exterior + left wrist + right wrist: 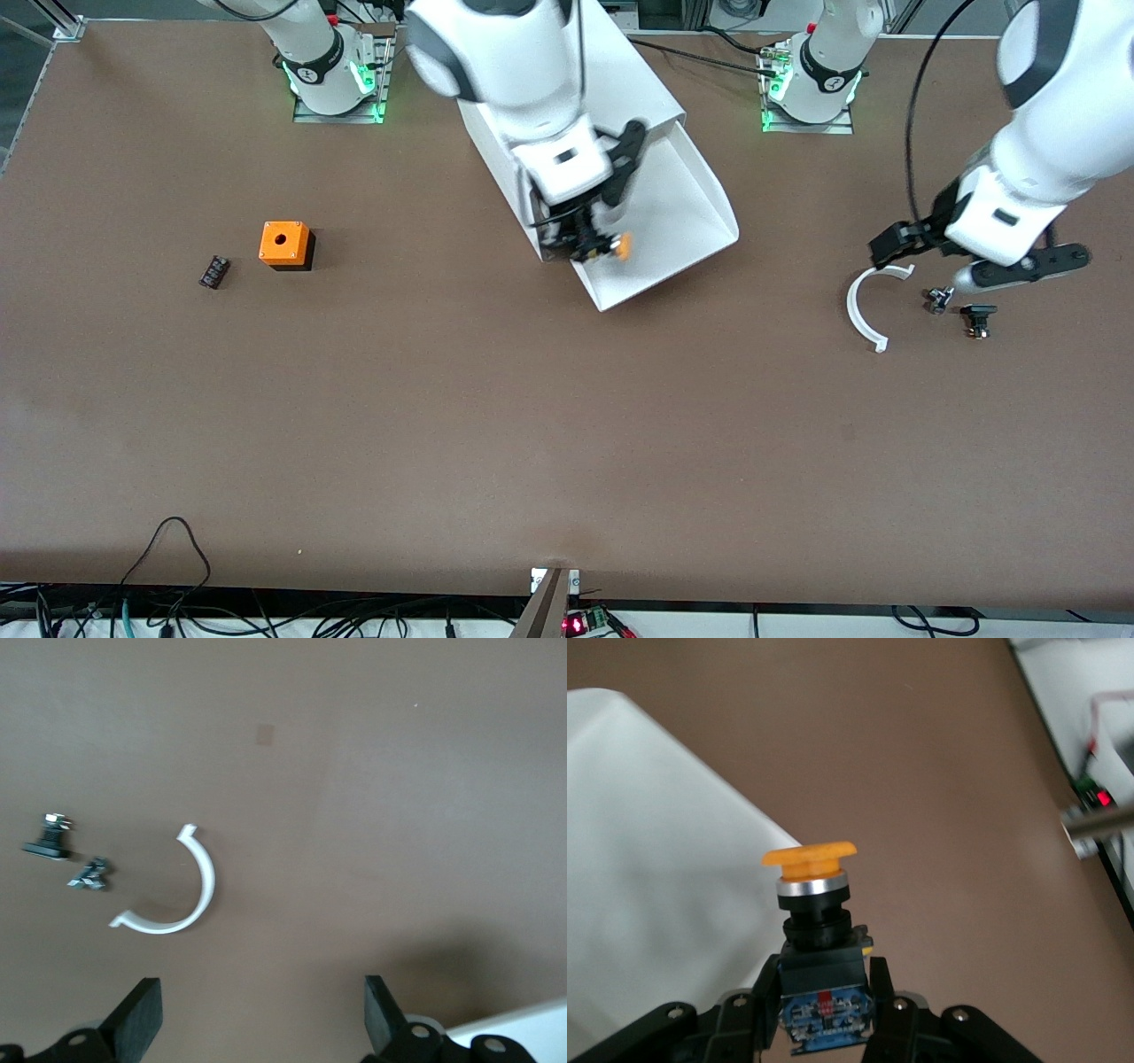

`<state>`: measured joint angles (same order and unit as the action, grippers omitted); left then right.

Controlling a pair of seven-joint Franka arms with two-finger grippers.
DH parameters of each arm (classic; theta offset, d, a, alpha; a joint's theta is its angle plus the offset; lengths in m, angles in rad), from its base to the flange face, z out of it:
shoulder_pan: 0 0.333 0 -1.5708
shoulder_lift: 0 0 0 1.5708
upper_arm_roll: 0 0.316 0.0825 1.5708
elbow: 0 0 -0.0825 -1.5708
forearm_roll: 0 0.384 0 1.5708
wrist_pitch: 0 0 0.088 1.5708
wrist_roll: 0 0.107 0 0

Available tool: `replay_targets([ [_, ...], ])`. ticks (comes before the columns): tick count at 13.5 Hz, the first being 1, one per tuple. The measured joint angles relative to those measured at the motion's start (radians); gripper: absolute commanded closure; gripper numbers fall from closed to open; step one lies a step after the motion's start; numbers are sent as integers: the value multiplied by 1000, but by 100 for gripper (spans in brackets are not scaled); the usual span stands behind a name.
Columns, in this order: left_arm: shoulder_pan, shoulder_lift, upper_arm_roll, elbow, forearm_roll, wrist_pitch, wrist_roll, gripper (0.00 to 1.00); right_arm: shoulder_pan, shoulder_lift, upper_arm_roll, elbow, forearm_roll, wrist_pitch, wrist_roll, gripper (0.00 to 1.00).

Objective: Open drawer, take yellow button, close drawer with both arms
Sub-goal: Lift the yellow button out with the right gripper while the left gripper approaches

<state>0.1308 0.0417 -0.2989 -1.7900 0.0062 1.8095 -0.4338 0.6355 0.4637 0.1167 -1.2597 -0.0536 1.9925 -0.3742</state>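
The white drawer (pixel 687 199) stands pulled open from its white cabinet (pixel 642 84) at the middle of the table, close to the arms' bases. My right gripper (pixel 595 243) is shut on the button (pixel 620 245), gripping its black body, and holds it over the open drawer's front part. In the right wrist view the orange cap (pixel 810 858) points away from the gripper (pixel 824 992), over the drawer's (pixel 647 859) edge. My left gripper (pixel 979 255) is open and empty, high over the table toward the left arm's end. It also shows in the left wrist view (pixel 263 1014).
An orange square box with a hole (pixel 285 244) and a tiny dark block (pixel 213 271) lie toward the right arm's end. A white curved clamp (pixel 864 310) (pixel 199 895) and two small metal parts (pixel 939 299) (pixel 977 317) lie under the left gripper.
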Motion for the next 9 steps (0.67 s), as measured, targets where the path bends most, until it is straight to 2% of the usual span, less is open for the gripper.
replay_targets([
  [3, -29, 41, -40, -73, 0, 144, -138, 0, -96, -22, -85, -35, 26, -37, 101, 76],
  [6, -60, 86, -95, -172, 0, 354, -317, 0, -124, -28, -179, -73, 30, -130, 333, 76],
  [9, -107, 121, -129, -285, 0, 556, -464, 0, -183, -28, -241, -170, 30, -140, 494, 76],
])
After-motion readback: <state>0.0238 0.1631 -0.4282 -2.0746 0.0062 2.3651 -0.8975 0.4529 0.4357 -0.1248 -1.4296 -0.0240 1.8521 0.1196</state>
